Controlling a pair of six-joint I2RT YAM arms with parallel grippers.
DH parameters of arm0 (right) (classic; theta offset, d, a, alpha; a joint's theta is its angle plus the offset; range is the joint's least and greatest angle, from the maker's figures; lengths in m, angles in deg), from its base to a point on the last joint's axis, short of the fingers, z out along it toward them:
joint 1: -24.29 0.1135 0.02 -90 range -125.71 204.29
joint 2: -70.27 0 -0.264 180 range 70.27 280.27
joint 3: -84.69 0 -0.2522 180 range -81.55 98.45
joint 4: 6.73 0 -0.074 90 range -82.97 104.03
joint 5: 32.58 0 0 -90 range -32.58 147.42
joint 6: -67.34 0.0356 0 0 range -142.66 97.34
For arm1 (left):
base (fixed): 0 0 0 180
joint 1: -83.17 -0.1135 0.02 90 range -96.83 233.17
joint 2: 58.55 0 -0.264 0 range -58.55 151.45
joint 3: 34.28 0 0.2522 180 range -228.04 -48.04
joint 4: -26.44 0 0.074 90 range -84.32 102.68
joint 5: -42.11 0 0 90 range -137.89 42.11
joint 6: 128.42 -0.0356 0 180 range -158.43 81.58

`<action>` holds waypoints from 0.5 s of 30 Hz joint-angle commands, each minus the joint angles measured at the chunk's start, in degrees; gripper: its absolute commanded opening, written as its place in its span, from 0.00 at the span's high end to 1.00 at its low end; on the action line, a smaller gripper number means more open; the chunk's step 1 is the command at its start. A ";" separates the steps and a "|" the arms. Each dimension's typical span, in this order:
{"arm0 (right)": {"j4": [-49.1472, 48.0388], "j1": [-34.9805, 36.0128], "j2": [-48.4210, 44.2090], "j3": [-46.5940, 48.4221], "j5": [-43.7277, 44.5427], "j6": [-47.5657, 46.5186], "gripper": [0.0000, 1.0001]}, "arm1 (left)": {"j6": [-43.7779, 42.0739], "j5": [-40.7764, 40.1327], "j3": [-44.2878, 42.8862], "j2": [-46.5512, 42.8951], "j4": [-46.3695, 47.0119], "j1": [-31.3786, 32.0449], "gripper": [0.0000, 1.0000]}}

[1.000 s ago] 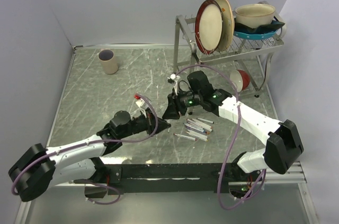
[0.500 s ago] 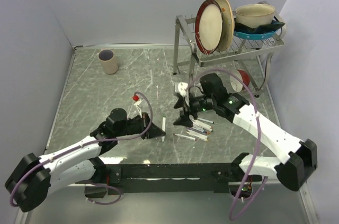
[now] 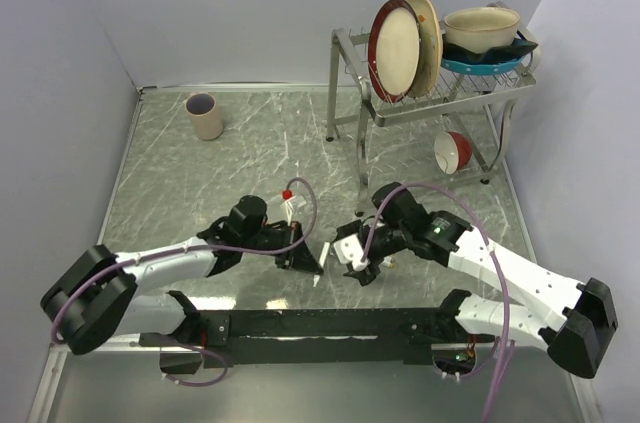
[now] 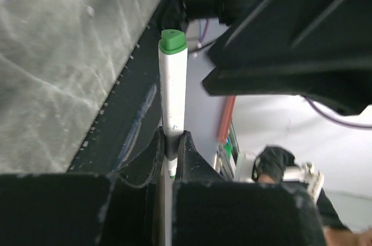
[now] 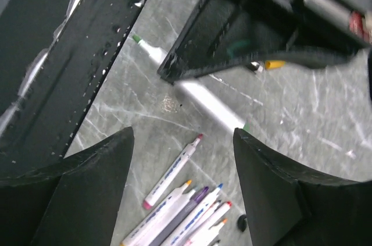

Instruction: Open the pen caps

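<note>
My left gripper (image 3: 306, 260) is shut on a white pen (image 4: 173, 92) and holds it by its lower end. The pen's green cap (image 4: 172, 41) sits on the far end, pointing away from the near rail. In the right wrist view the same pen (image 5: 206, 102) slants out from under the left gripper (image 5: 250, 31), green cap away from the rail. My right gripper (image 5: 183, 141) is open and empty, close to the right of the left one (image 3: 360, 268). It hovers over several loose white pens (image 5: 186, 217) with coloured tips. A pink-tipped pen (image 5: 173, 171) lies apart from them.
A small black cap (image 5: 242, 221) lies by the pens. The black base rail (image 3: 320, 323) runs along the near edge. A dish rack (image 3: 430, 83) with plates and bowls stands back right, a red bowl (image 3: 455, 150) under it. A grey cup (image 3: 204, 115) is back left.
Both grippers have moved toward the near edge. The left one carried the pen right and nearer. The right one swung down over the loose pens, close to the held pen.
</note>
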 commanded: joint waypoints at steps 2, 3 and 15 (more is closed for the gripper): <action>-3.88 4.62 0.45 -1.27 5.36 -3.02 0.26 | -0.12 4.72 -4.20 4.88 2.48 3.42 0.99; -4.32 5.16 0.62 -1.53 6.50 -3.20 0.27 | -0.29 5.33 -4.47 5.50 2.49 3.78 0.99; -1.52 11.14 5.11 -2.07 12.75 -6.01 0.83 | -4.68 5.60 -9.66 5.51 -4.44 4.31 0.79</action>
